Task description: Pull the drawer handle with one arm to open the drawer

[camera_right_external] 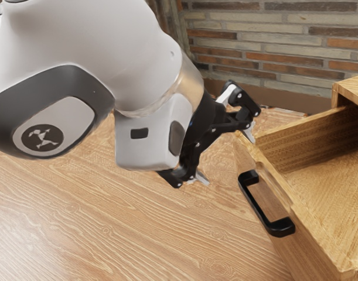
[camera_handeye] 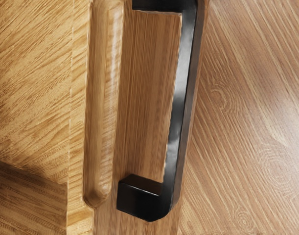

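Observation:
A wooden drawer (camera_right_external: 310, 146) stands pulled out of its cabinet (camera_right_external: 350, 91) at the exterior view's right. On the drawer's front sits a black bar handle (camera_right_external: 264, 203). My gripper (camera_right_external: 225, 157) hangs to the left of the handle, a short way off, open, with nothing between its fingers (camera_right_external: 248, 132). In the wrist view the handle (camera_handeye: 181, 112) runs along the drawer front (camera_handeye: 139, 98), with the tabletop beside it.
The wooden table (camera_right_external: 108, 228) stretches under and in front of the arm. A brick wall (camera_right_external: 272, 41) closes the back. The arm's large white link (camera_right_external: 79, 70) covers the exterior view's upper left.

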`<state>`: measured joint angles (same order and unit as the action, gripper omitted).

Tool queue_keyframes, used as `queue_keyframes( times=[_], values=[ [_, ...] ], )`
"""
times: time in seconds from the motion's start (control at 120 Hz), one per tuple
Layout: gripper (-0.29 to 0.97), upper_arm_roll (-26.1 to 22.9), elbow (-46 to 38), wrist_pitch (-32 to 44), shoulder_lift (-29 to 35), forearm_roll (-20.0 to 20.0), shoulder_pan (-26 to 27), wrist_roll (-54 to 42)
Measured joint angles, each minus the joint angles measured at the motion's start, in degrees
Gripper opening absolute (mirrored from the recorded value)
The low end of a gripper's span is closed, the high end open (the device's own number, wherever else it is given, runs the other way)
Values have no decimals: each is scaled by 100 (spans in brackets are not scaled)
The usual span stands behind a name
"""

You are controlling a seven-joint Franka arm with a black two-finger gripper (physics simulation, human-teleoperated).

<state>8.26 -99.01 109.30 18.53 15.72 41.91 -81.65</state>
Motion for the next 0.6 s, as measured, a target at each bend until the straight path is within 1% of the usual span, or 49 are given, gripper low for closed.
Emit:
queue_keyframes(
  times=[0.083,0.133,0.183,0.242,0.283,0.342,0.383,0.458,0.6],
  values=[
    [66,259,288,-333,258,-39,223,158],
    [66,478,567,-664,208,-162,151,316],
    [67,596,768,-1025,111,-271,-88,515],
    [67,654,856,-1372,-39,-373,-522,743],
    [67,670,903,-1616,-118,-474,-991,949],
    [68,674,1261,-1887,-301,-544,-1796,1229],
    [68,672,1463,-2037,-527,-518,-2129,1403],
    [68,676,1699,-2240,-859,-567,-2322,1662],
    [68,677,1772,-2468,-960,-656,-2370,2070]
  ],
)
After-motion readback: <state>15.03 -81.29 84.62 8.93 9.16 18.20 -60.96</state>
